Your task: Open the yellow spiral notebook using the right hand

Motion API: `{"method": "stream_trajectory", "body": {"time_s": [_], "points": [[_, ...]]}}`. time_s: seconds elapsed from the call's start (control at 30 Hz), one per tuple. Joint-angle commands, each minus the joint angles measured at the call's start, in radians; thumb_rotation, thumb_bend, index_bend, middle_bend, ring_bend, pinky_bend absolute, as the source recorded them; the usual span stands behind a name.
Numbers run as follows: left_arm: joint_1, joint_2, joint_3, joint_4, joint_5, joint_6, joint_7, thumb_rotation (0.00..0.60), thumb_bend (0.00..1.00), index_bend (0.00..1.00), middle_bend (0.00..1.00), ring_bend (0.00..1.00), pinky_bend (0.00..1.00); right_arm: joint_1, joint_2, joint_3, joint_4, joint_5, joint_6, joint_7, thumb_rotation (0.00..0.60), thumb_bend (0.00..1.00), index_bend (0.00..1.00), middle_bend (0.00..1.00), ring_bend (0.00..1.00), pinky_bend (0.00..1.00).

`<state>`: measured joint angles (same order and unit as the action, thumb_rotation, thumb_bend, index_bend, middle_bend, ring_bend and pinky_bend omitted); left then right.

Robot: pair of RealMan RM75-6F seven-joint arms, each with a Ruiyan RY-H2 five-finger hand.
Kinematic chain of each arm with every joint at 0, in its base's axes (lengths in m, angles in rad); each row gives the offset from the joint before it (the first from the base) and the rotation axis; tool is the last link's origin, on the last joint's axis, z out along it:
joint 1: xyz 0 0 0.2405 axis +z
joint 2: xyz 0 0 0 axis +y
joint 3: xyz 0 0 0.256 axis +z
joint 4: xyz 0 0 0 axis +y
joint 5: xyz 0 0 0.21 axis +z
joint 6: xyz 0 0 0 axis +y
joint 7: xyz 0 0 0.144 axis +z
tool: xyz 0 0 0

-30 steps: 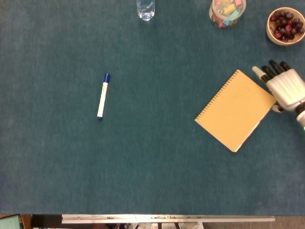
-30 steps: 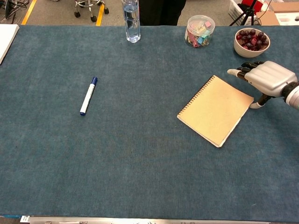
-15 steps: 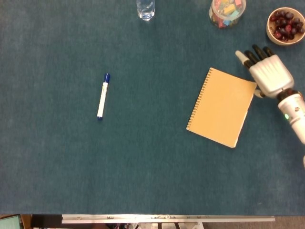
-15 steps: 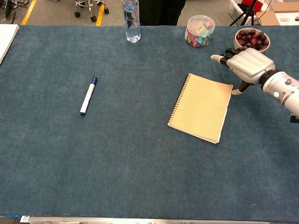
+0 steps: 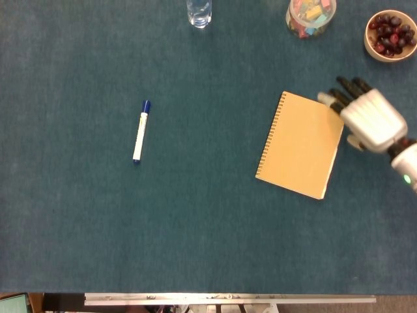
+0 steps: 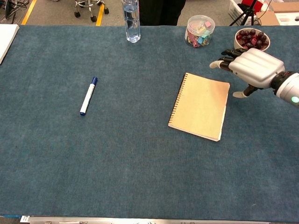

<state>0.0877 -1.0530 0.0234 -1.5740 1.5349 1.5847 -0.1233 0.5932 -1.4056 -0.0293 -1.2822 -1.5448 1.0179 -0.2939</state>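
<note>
The yellow spiral notebook (image 5: 300,145) (image 6: 200,106) lies closed on the blue table cover, right of centre, with its spiral along the left edge. My right hand (image 5: 367,119) (image 6: 250,68) hovers just past the notebook's upper right corner, fingers spread and pointing left, thumb hanging below. It holds nothing. The chest view shows the hand raised off the table, clear of the cover. My left hand is in neither view.
A blue-capped marker (image 5: 141,131) (image 6: 88,95) lies at the left. Along the far edge stand a water bottle (image 6: 131,18), a clear jar of clips (image 6: 199,31) and a bowl of dark fruit (image 5: 389,35) (image 6: 251,41) just behind my right hand.
The notebook has been pushed left and turned, so its spiral now runs nearly straight up and down. My right hand swept left with it, then lifted and drew slightly back right.
</note>
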Motion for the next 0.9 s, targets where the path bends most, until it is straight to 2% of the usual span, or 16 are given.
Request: {"method": "stream_trajectory", "body": {"time_s": [0.03,0.23,0.5,0.73,0.9], "points": [[0.0,0.001,0.0,-0.003,0.003,0.004,0.002,0.6,0.49,0.08,0.11,0.02,0.06,-0.019,0.025,-0.043,-0.019,-0.052,0.024,0.024,0.589,0.16,0.21,0.24,0.08,0.17],[0.004,0.003,0.003,-0.006,0.007,0.009,0.001,0.6,0.49,0.08,0.11,0.02,0.06,-0.019,-0.027,-0.065,0.057,-0.118,0.049,0.028,0.594,0.17,0.25,0.24,0.08,0.17],[0.016,0.01,0.004,0.003,-0.008,0.016,-0.014,0.6,0.49,0.08,0.11,0.02,0.06,-0.009,-0.104,-0.069,0.155,-0.141,0.036,0.041,0.593,0.17,0.25,0.24,0.08,0.17],[0.014,0.018,0.007,0.003,-0.003,0.01,-0.042,0.6,0.49,0.08,0.11,0.02,0.06,-0.005,-0.141,-0.07,0.196,-0.153,0.037,0.054,0.595,0.17,0.27,0.24,0.08,0.17],[0.016,0.018,0.006,0.006,-0.005,0.011,-0.044,0.6,0.49,0.08,0.11,0.02,0.06,0.003,-0.152,-0.068,0.206,-0.156,0.032,0.061,0.599,0.22,0.29,0.24,0.08,0.17]]}}
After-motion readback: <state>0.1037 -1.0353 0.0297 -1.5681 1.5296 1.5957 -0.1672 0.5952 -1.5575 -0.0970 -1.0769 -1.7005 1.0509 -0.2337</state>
